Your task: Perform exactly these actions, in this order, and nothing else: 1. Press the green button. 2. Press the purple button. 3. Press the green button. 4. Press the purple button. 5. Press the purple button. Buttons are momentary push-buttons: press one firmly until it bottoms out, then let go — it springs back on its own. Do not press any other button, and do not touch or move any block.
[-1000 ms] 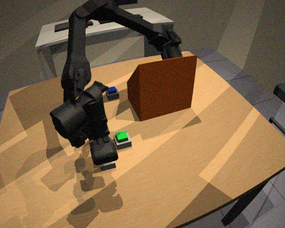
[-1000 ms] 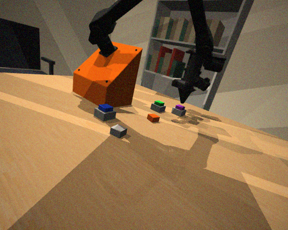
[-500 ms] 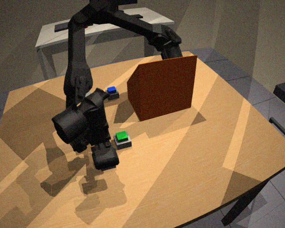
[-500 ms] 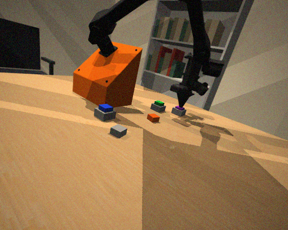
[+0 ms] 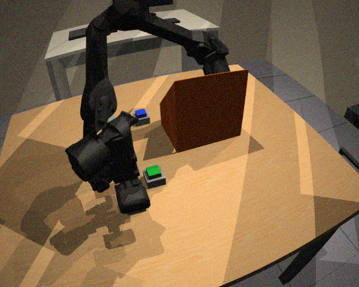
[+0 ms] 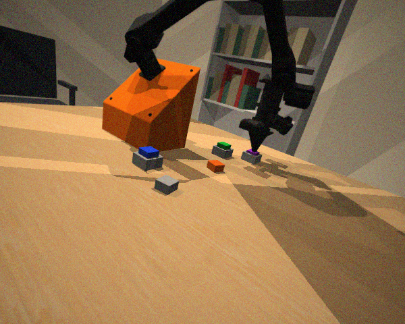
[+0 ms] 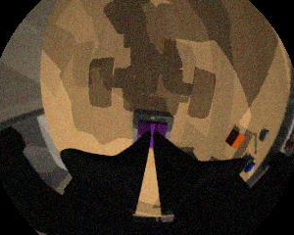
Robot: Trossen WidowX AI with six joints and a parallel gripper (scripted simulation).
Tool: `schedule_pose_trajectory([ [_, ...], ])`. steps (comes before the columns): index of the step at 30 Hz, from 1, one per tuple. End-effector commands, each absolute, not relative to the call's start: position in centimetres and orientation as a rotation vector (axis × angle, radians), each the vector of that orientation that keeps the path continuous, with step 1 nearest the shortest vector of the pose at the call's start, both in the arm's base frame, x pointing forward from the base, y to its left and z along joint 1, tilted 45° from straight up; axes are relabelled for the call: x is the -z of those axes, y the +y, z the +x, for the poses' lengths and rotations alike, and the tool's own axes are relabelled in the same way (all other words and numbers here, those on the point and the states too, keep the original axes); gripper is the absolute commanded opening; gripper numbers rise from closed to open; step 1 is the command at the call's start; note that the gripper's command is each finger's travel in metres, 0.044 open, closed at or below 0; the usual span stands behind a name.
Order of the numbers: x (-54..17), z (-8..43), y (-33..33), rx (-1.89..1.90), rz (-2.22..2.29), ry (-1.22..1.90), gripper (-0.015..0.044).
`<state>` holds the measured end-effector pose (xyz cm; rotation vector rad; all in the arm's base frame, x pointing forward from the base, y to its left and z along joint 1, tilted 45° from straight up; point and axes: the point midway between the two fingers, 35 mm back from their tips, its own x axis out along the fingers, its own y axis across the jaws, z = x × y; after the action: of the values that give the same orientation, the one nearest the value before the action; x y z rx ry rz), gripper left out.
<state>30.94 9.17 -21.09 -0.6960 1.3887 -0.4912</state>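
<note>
My gripper (image 6: 254, 150) (image 7: 151, 134) is shut and empty, pointing down. Its fingertips are on the cap of the purple button (image 6: 250, 152) (image 7: 145, 130). That cap looks low in its grey base, lower than the green one in the exterior view. In the top view the gripper hides the purple button. The green button (image 5: 153, 170) (image 6: 224, 145) is beside it, with its cap up and nothing touching it.
A blue button (image 5: 140, 113) (image 6: 148, 152) (image 7: 249, 167) stands farther off. An orange block (image 6: 215, 165) (image 7: 237, 140) and a grey block (image 6: 166, 184) lie on the table. A large orange wedge-shaped stand (image 5: 209, 111) (image 6: 171, 115) carries the arm's base.
</note>
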Motion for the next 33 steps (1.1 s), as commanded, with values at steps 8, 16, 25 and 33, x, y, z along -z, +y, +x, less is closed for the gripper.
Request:
schedule_pose_trajectory([
  [8,18.8,30.3,11.4,0.49,-0.706,1.393,0.002],
  [16,19.6,30.5,10.7,0.49,-0.706,1.393,0.002],
  [25,20.6,30.7,9.6,0.491,-0.707,1.393,0.002],
  [33,21.3,30.8,9.0,0.492,-0.707,1.392,0.002],
])
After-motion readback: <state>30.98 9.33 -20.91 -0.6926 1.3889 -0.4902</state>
